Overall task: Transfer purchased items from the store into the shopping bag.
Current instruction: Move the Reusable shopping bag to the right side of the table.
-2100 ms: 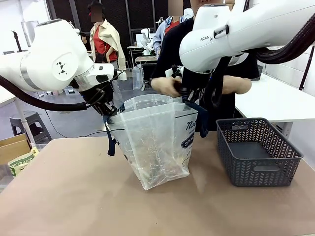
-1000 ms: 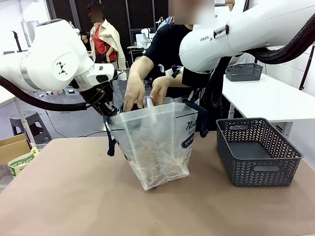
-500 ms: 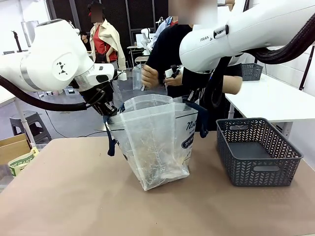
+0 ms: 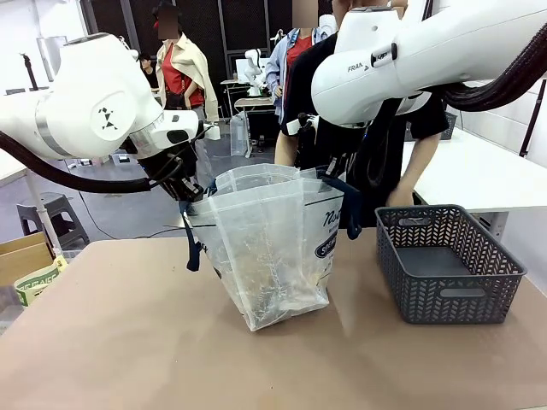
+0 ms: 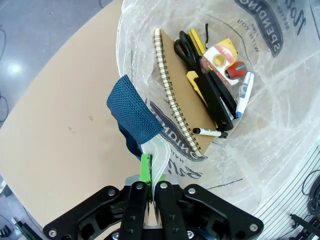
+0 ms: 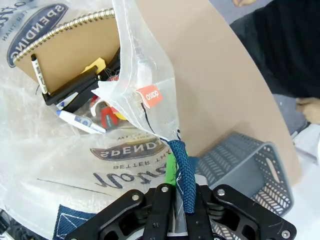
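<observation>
Your left gripper and right gripper each clamp the shopping bag by its rim, spreading it open on the desk. A notebook and pens lie inside. The next move probably calls for steady holding.

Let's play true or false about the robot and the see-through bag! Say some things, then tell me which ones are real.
1. The left gripper is shut on the shopping bag's rim. True.
2. The shopping bag is empty. False: a spiral notebook, scissors and pens lie inside.
3. The grey basket stands to the robot's right of the bag. True.
4. The right gripper hangs open above the basket. False: it is shut on the bag's blue strap.
</observation>
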`<state>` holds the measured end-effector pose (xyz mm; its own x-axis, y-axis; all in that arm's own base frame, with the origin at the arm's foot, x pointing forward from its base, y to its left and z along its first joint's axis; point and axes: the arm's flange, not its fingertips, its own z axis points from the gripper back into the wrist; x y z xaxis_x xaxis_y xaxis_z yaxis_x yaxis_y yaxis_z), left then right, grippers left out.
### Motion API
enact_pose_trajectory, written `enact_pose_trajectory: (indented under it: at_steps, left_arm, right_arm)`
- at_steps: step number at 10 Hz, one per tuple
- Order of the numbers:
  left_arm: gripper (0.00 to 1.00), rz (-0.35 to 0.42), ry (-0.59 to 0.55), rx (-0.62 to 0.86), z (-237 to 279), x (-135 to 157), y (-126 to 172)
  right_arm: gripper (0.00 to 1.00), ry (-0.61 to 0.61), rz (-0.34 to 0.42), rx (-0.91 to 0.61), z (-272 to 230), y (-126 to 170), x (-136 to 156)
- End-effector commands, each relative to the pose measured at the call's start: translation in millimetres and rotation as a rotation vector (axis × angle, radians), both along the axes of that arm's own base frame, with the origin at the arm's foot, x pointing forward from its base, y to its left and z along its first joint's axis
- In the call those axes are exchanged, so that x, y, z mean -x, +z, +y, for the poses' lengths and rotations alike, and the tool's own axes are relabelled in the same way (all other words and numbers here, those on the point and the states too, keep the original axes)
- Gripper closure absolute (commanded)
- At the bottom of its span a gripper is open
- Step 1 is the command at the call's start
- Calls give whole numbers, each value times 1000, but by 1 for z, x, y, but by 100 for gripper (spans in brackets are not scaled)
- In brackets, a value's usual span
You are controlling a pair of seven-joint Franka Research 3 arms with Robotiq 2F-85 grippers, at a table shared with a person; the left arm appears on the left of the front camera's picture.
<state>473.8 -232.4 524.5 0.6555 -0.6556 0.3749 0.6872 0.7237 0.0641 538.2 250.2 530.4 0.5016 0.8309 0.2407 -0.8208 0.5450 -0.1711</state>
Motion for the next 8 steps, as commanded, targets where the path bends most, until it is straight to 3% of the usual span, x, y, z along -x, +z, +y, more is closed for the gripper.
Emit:
enact_pose_trajectory:
  at_steps: [1, 8]
  left_arm:
    - [100, -1, 4, -5, 4, 0, 2]
    - [100, -1, 4, -5, 4, 0, 2]
  right_arm:
    - [100, -5, 1, 1, -2, 1, -2]
    - [100, -5, 1, 1, -2, 1, -2]
